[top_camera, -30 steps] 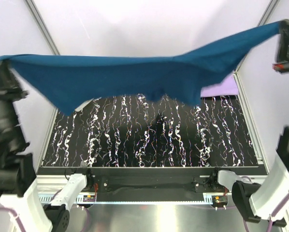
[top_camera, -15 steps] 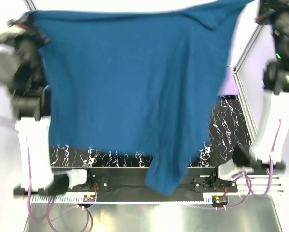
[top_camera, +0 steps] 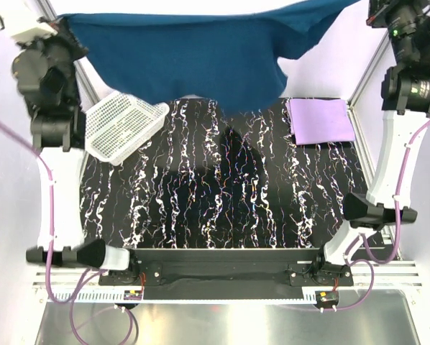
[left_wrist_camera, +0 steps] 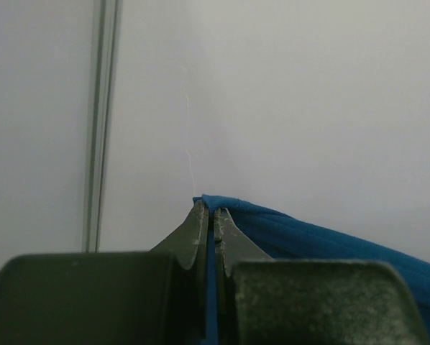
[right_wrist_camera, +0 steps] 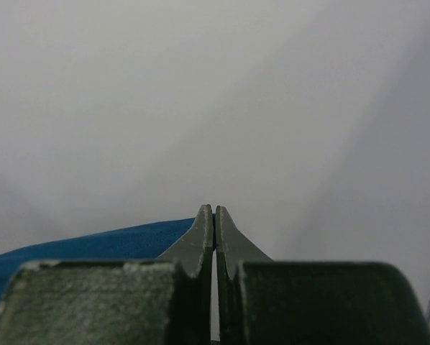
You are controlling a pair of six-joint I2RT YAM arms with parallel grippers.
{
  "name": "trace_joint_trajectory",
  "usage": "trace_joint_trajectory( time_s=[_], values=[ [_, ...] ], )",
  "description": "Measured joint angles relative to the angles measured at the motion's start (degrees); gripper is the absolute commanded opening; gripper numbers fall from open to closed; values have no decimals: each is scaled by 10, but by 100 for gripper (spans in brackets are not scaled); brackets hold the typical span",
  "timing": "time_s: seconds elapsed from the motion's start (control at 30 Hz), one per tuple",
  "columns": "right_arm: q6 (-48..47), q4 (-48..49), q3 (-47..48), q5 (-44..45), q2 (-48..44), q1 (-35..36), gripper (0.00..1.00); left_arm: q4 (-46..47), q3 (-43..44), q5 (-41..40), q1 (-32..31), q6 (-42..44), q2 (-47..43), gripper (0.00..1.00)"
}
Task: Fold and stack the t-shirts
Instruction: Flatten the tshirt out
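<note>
Plainly, the left gripper (left_wrist_camera: 211, 215) has its jaws pinched tight on a thin edge of the teal shirt (left_wrist_camera: 308, 241): a sliver of blue shows between the two tips, and the rest of the cloth runs off to their right. The right gripper (right_wrist_camera: 214, 215) is closed just as tightly, but its own camera shows blue cloth only beside and below one finger, not clearly between the tips, so I judge the hold there from the top view, where the shirt's far corner runs up to that gripper. Both bites look small, right at the fabric's rim, and that is the main risk, since the shirt's weight sags between the arms and a quick swing or an uneven descent could pull a corner out of one pinch and drop the garment in a heap. The landing is a second risk, because the sagging middle hangs lowest toward the right and may touch down first and bunch under itself, while a drift sideways could drape it over the white basket (top_camera: 121, 126) at the left rear or disturb the lavender shirt (top_camera: 319, 120), which lies folded flat at the right rear of the table (top_camera: 222, 208). Relative to the jaws, the teal shirt stretches between them high over the table's far edge, held at two upper corners, its body hanging below and between the grippers, off the tabletop
</note>
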Motion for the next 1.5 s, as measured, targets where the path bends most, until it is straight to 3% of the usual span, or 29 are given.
trace_joint_trajectory(
  time_s=[0.2,0.43,0.7,0.87,0.97,1.1,1.27,1.4,1.5],
  values=[
    [-15,-18,-59,0,-93,0,0,2,-76,-3,8,-1,-114,0],
    [-46,-56,-187,9,-304,0,0,-24,-164,-22,13,2,-306,0],
    [-81,-91,-260,45,-534,0,0,-41,-188,-64,1,27,-492,0],
    [-87,-80,-289,52,-612,7,0,-31,-223,-91,-24,41,-560,0],
    [-86,-71,-328,48,-620,8,0,-26,-261,-101,-26,40,-569,0],
    [-80,-54,-452,40,-614,9,0,-13,-376,-104,-26,21,-566,0],
    [-63,0,-689,31,-588,11,0,-13,-582,-117,-29,-33,-526,0],
    [-37,69,-897,31,-544,12,0,-5,-760,-132,-31,-111,-452,0],
    [-17,112,-997,33,-476,12,0,0,-845,-142,-32,-169,-375,0]
  ],
)
